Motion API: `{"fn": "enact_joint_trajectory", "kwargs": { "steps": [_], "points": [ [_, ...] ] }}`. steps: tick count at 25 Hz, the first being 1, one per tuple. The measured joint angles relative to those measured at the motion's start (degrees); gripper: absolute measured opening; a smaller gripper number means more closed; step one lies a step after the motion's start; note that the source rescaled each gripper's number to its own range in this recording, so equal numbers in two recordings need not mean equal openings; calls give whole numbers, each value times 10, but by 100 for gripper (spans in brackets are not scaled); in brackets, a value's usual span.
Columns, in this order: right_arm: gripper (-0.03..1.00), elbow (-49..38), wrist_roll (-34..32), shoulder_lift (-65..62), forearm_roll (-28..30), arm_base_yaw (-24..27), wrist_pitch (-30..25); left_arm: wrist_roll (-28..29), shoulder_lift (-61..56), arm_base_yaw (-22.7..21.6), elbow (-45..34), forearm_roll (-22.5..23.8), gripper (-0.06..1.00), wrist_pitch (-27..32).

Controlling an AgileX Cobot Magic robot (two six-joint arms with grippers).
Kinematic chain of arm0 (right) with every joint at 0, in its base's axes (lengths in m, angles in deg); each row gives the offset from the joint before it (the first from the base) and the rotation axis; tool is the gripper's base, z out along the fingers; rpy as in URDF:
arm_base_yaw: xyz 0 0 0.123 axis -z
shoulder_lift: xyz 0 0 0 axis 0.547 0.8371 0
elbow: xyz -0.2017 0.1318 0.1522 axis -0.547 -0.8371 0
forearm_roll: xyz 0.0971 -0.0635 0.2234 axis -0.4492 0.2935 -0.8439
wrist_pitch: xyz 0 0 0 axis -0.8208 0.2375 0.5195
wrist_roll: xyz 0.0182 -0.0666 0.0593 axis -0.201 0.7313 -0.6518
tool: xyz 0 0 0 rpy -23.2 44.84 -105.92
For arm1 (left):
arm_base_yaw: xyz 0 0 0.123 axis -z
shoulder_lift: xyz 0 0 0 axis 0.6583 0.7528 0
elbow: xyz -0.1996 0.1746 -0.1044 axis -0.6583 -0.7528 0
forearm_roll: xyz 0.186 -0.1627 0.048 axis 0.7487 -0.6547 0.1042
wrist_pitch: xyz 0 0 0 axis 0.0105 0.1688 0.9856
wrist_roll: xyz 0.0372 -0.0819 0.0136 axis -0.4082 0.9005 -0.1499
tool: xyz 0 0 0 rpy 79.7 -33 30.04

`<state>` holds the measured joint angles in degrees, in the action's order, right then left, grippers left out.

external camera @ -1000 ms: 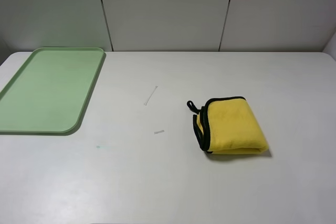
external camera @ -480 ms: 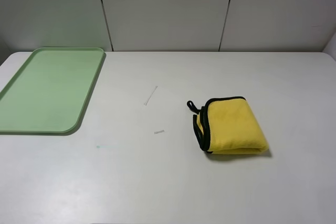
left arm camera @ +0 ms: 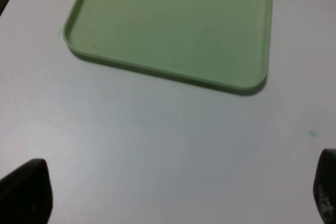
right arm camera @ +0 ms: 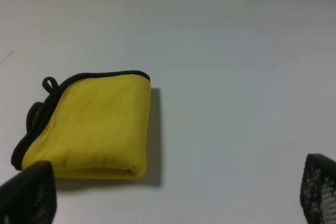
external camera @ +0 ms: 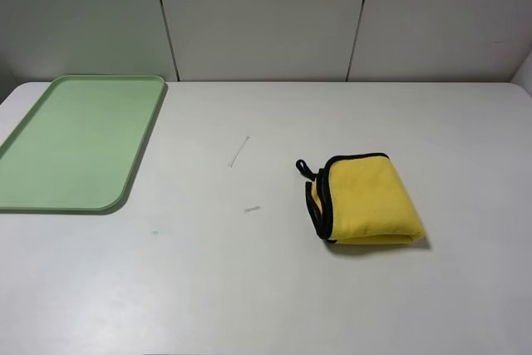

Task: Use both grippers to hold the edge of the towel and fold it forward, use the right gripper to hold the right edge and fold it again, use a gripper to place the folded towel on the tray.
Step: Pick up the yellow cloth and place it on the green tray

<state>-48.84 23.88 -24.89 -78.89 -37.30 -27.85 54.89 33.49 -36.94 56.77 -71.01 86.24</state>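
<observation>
The towel [external camera: 366, 199] lies folded into a small yellow packet on the white table, right of the middle, with its black bound edge [external camera: 320, 201] and corner loop [external camera: 301, 167] facing left. The right wrist view shows the towel [right arm camera: 94, 124] too. The pale green tray [external camera: 75, 143] sits at the back left and holds nothing; the left wrist view looks down on the tray [left arm camera: 178, 19]. Neither arm shows in the exterior high view. My left gripper [left arm camera: 176, 192] is open above bare table near the tray. My right gripper [right arm camera: 173, 192] is open and empty, short of the towel.
Two small pale scraps [external camera: 238, 151] [external camera: 252, 209] and a green speck [external camera: 155, 233] lie on the table between tray and towel. Grey wall panels [external camera: 266, 14] close the far side of the table.
</observation>
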Motion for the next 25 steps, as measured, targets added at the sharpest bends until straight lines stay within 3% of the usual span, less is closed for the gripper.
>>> {"fn": "enact_joint_trajectory", "kwargs": {
  "steps": [25],
  "points": [
    [100, 0, -10, 0, -1, 0, 0, 0, 0, 0, 0, 0, 100, 0]
  ]
}}
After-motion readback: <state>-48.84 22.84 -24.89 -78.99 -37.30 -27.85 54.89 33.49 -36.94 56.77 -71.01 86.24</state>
